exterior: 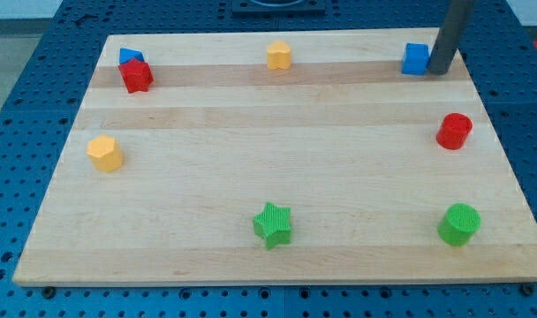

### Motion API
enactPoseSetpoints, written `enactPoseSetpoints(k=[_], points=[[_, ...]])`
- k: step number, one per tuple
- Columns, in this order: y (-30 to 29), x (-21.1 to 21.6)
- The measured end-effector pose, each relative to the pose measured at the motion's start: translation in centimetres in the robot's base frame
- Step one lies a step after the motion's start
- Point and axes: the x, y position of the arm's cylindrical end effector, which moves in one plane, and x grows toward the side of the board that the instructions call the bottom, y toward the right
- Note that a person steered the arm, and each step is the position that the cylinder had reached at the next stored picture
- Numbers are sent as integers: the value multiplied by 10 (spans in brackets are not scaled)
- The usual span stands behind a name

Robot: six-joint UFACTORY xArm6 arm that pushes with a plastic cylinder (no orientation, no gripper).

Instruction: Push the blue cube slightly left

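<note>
The blue cube (415, 59) sits near the top right corner of the wooden board (277, 177). My dark rod comes down from the view's top right, and my tip (439, 71) rests on the board just to the right of the blue cube, touching it or nearly so.
A blue triangle (129, 56) and a red star (137, 76) sit together at the top left. A yellow block (279, 55) is at top centre, a yellow hexagon (104, 153) at left. A red cylinder (454, 131), a green cylinder (459, 223) and a green star (273, 224) lie lower down.
</note>
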Motion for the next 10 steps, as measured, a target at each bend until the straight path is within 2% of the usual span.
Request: enactPoseSetpoints(k=[2,4,7,10], points=[[39,-20],[30,-20],[-13,-17],[-81,-17]])
